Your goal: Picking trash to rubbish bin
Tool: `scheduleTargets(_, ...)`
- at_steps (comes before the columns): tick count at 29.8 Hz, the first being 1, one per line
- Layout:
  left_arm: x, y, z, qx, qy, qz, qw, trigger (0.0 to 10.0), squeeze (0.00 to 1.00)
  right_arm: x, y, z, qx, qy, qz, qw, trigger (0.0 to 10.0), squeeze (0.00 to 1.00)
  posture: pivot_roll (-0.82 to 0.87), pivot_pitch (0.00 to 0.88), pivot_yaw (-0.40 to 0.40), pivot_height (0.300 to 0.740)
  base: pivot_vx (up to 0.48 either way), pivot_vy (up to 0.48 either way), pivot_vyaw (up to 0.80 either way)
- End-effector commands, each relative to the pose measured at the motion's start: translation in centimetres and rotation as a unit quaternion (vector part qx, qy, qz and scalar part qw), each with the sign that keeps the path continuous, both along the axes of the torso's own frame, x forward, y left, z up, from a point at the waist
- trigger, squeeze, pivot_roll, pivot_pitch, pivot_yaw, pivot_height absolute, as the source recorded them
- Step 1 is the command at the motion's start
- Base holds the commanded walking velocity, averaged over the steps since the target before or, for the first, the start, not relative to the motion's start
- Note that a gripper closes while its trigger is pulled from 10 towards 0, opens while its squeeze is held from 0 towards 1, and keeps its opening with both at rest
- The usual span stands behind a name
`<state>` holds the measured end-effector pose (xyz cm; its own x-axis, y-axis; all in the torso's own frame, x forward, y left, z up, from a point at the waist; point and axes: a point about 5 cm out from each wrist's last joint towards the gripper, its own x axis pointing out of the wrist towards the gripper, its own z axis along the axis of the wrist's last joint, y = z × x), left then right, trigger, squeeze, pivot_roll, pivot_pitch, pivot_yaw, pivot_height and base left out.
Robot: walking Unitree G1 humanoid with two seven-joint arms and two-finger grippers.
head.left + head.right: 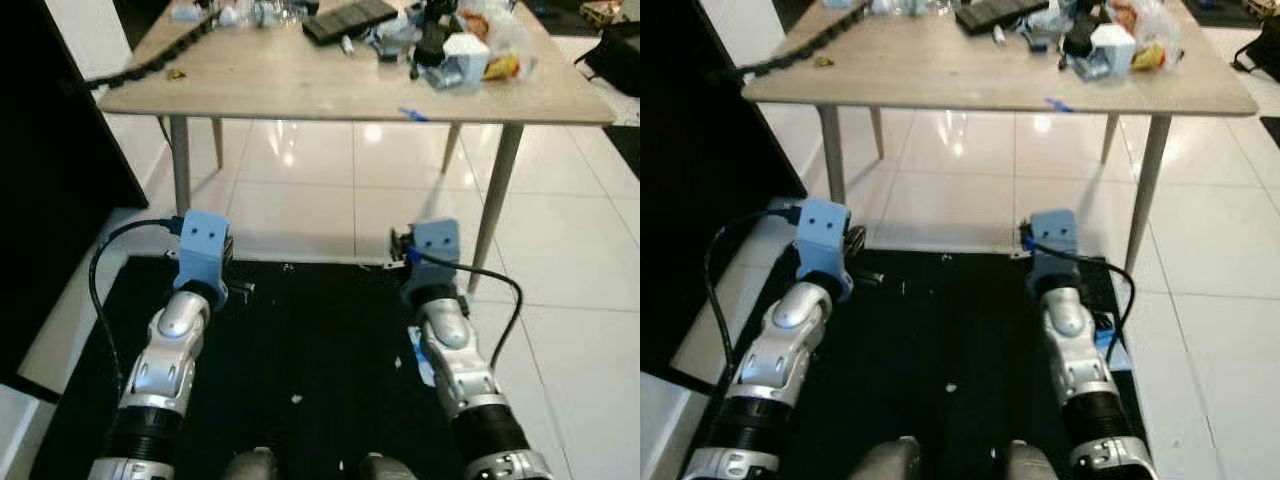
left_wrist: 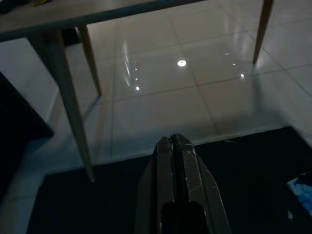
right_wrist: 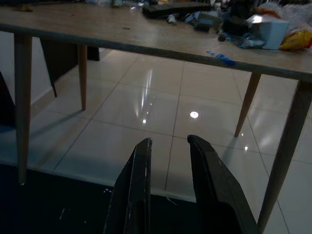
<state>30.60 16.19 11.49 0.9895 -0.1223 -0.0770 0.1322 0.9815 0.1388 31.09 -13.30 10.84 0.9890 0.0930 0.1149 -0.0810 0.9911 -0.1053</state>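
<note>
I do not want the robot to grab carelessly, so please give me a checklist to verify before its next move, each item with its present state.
1. Left hand free: ok, fingers shut together, holding nothing.
2. Right hand ready to grasp: ok, fingers open and empty.
3. Trash located: ok, a blue wrapper lies on the black mat beside the right arm.
4. Rubbish bin located: cannot tell.
5. Wooden table apart from both hands: ok, it stands ahead across the tiled floor.
</note>
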Motion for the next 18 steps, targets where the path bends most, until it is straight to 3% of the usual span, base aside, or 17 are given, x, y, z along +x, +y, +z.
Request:
scheduleTargets(1, -0.16, 0.34, -0.52, 0.006, 0.012, 0.003, 1.0, 10.0, 0.0, -0.11, 0.1, -0.2, 0.004, 0.006, 0.001, 1.0, 10.0, 0.0, 0.02, 0.09, 0.031, 0.74, 0.285, 0.0, 0.0)
scheduleTargets(18, -0.05, 0.05, -0.5, 0.001, 0.011, 0.003, 1.0, 10.0, 0.0, 0.07, -0.27, 0.2, 0.001, -0.001, -0.003, 1.0, 10.0, 0.0, 0.01, 0.087, 0.024, 0.74, 0.281, 0.0, 0.0)
